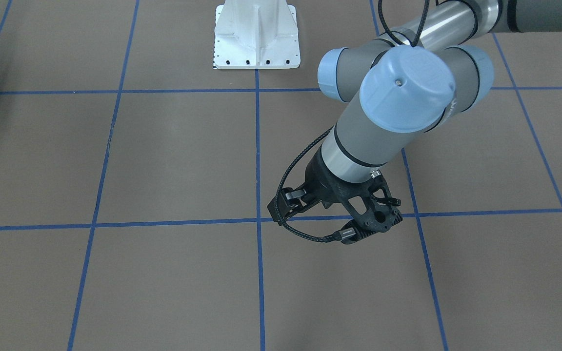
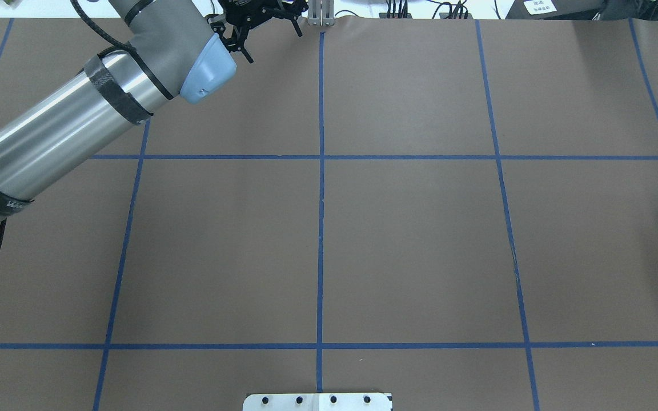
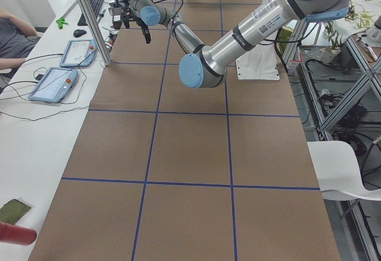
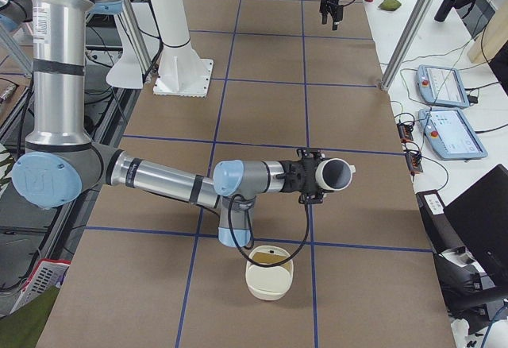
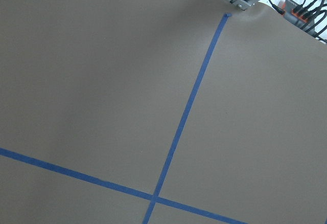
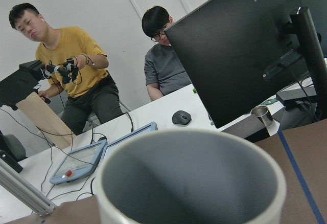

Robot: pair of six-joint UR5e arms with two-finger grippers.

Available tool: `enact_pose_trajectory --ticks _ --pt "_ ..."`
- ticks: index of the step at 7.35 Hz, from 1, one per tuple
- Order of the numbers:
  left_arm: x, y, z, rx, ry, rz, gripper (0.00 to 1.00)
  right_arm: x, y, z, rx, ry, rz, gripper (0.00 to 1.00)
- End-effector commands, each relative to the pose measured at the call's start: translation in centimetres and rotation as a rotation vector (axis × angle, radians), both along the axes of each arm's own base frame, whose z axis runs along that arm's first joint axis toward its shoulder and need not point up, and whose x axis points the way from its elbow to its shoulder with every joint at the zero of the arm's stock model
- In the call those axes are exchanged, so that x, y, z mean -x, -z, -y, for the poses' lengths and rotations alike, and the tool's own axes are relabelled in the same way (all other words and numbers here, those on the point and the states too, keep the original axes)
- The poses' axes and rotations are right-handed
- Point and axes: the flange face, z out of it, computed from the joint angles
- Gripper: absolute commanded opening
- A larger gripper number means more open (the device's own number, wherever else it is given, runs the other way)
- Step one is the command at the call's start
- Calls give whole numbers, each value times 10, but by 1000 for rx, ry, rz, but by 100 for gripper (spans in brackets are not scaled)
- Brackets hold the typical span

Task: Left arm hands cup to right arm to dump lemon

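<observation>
My right gripper (image 4: 316,178) is shut on the cream-white cup (image 4: 335,175) and holds it on its side above the table, mouth toward the operators' side. In the right wrist view the cup's grey inside (image 6: 189,183) fills the lower frame, and no lemon shows in it. A cream bowl (image 4: 270,284) stands on the table just beside the cup. Its inside looks yellowish-brown, and I cannot make out the lemon there. My left gripper (image 2: 263,17) is open and empty, far from the cup near the table's far edge. It also shows in the exterior right view (image 4: 330,8).
The white base plate (image 1: 256,41) sits at the robot's side of the table. An aluminium post (image 4: 413,30) and teach pendants (image 4: 452,133) stand on the white bench beyond the far edge. Two operators (image 6: 76,65) sit there, by a monitor (image 6: 245,50).
</observation>
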Motion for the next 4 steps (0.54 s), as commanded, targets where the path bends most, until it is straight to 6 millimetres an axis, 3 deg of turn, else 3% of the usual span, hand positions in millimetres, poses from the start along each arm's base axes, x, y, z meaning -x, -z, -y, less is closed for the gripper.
enact_pose_trajectory --ticks 1,2,4 --pt "1 2 0 -3 -2 -4 100 23 40 64 -37 71 -196 34" --pt "1 4 -1 -3 -4 -7 100 46 74 103 -34 112 -274 34" --pt "1 2 -1 -2 -5 -4 100 101 127 157 -36 187 -410 34"
